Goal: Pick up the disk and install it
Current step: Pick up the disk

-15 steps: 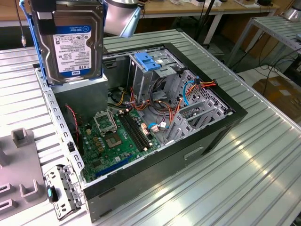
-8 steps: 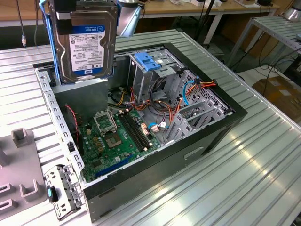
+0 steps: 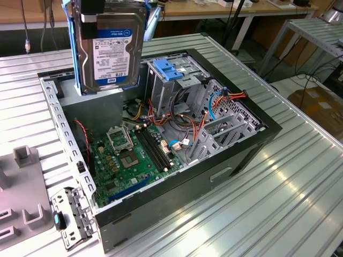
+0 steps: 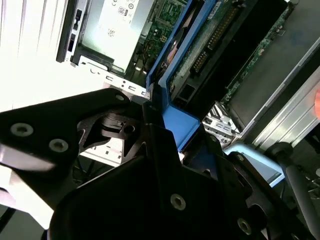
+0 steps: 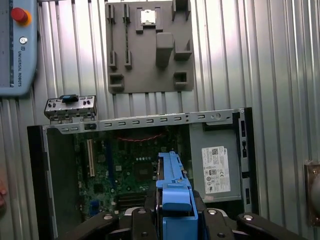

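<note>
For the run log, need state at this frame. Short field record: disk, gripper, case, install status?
disk: silver-metal rectangular disk with blue plastic side rails, upright, label toward the exterior view
gripper: black gripper, shut on the disk's blue rail
disk position: in the air over the black open computer case, not in it
drive cage: grey metal drive cage with blue plastic latch, to the exterior view's right of the disk, apart from it
install: not yet done
</note>
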Controlling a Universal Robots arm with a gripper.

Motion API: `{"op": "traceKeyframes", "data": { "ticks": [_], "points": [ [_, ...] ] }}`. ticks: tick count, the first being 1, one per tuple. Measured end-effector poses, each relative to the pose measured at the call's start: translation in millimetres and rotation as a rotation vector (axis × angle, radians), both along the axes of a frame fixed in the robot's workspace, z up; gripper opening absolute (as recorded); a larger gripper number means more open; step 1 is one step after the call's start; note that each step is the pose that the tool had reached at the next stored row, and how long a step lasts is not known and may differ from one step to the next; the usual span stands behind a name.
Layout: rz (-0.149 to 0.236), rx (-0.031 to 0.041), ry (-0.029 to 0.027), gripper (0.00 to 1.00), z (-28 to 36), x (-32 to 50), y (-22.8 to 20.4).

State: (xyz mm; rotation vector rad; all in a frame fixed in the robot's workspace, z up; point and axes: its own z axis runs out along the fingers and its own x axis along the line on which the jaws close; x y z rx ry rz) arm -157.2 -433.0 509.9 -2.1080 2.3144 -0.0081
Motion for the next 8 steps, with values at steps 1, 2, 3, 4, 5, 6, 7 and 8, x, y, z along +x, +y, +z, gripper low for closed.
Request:
{"op": "traceKeyframes", "data": {
  "ticks": [1, 2, 3, 4, 5, 6, 7, 8],
  "points": [
    [-0.001, 0.0, 0.0003, 0.37, -0.1, 4.0, -0.8],
    [-0.002, 0.0001, 0.0006, 0.37, -0.1, 8.1, -1.5],
    [-0.002, 0.0, 0.0011, 0.37, -0.2, 12.3, -2.1],
    [-0.003, 0.0, 0.0013, 0.37, -0.2, 14.4, -2.4],
    [-0.003, 0.0, 0.0015, 0.37, -0.3, 16.8, -2.8],
    [-0.004, 0.0001, 0.0019, 0.37, -0.4, 21.3, -3.3],
    [-0.005, 0.0, 0.0023, 0.37, -0.5, 26.1, -3.6],
    [-0.007, 0.0, 0.0026, 0.37, -0.7, 32.0, -3.8]
  ]
}}
